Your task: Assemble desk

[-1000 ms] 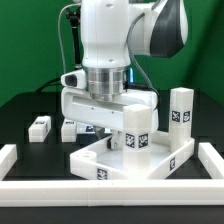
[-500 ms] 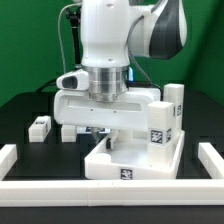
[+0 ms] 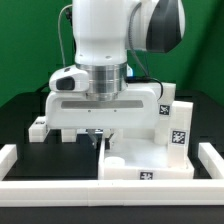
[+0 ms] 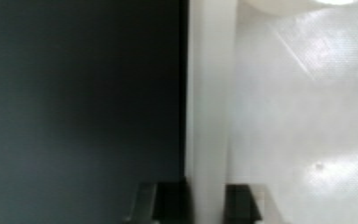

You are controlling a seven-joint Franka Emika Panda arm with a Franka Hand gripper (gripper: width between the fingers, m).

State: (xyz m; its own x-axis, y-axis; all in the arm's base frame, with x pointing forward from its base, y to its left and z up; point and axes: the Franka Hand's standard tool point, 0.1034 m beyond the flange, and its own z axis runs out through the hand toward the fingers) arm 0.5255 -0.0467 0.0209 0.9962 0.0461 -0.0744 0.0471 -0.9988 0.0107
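The white desk top [image 3: 150, 163] lies on the black table at the exterior view's lower right, its raised rim facing up. Two tagged white legs [image 3: 178, 127] stand upright on its far right side. My gripper [image 3: 97, 141] hangs straight down over the top's left edge. In the wrist view my gripper [image 4: 206, 203] is shut on the desk top's thin upright rim [image 4: 208, 100], with one dark finger [image 4: 167, 204] on each side of it. A loose tagged leg [image 3: 38, 128] lies on the table at the left, partly behind my hand.
Long white border rails run along the table's front [image 3: 60, 193], left [image 3: 10, 155] and right [image 3: 212, 155]. The desk top's front edge sits close to the front rail. Another small white part [image 3: 66, 135] lies behind my hand.
With the rim held in my gripper, the desk top has slid and turned toward the exterior view's right. Its front standing leg moved right with it, while the back one moved left. The loose leg at the left stayed put.
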